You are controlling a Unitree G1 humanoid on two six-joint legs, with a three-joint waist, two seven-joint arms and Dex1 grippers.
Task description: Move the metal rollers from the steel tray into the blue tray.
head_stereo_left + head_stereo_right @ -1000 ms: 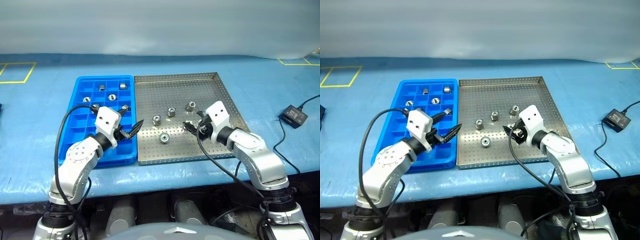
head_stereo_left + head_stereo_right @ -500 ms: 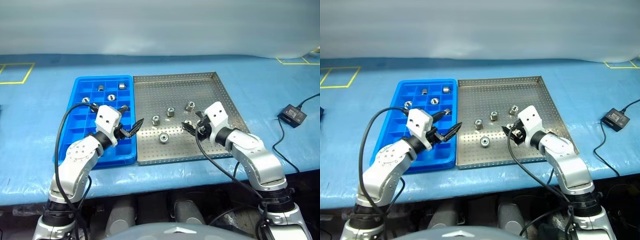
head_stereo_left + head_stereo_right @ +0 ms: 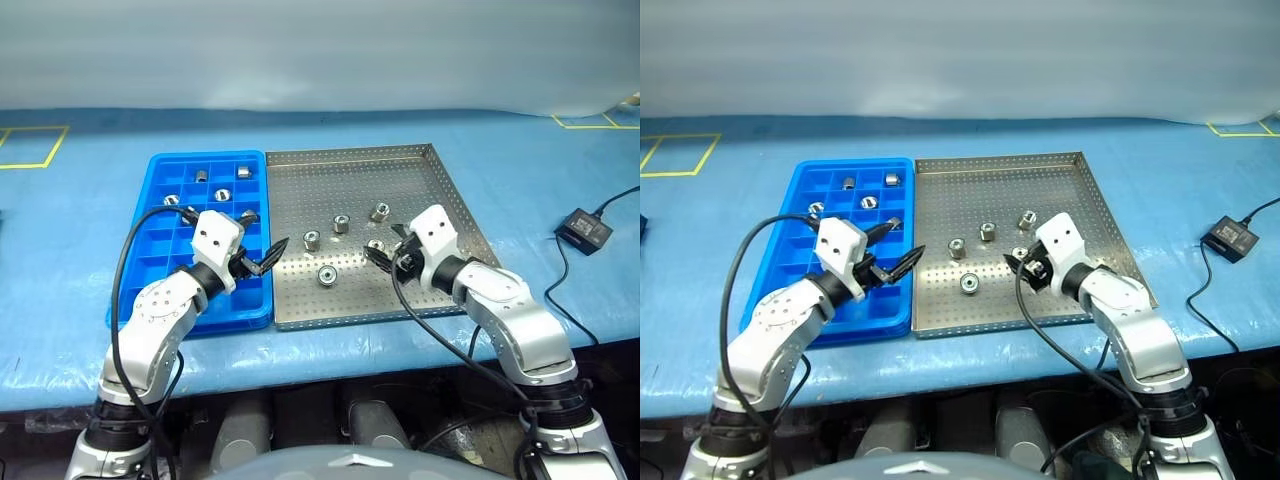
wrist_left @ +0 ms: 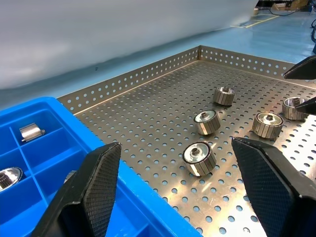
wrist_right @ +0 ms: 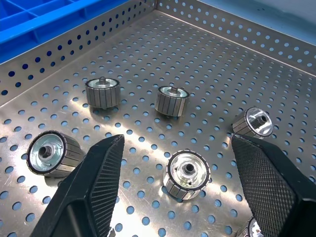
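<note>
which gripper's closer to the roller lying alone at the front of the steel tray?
Right, narrowly. The left gripper hovers open over the blue tray's edge. The right gripper is open across the steel tray, over another roller.

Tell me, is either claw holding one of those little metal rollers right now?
No. The left gripper and right gripper are both open and empty, and the metal rollers lie loose on the steel tray.

Both arms are silver-grey with rounded, glossy joint housings; each wrist carries a white boxy block; the left end effector (image 3: 262,258) and right end effector (image 3: 385,252) have black fingers (image 4: 96,185) with cross-hatched, diamond-textured pads; a black cable loops along each arm.
</note>
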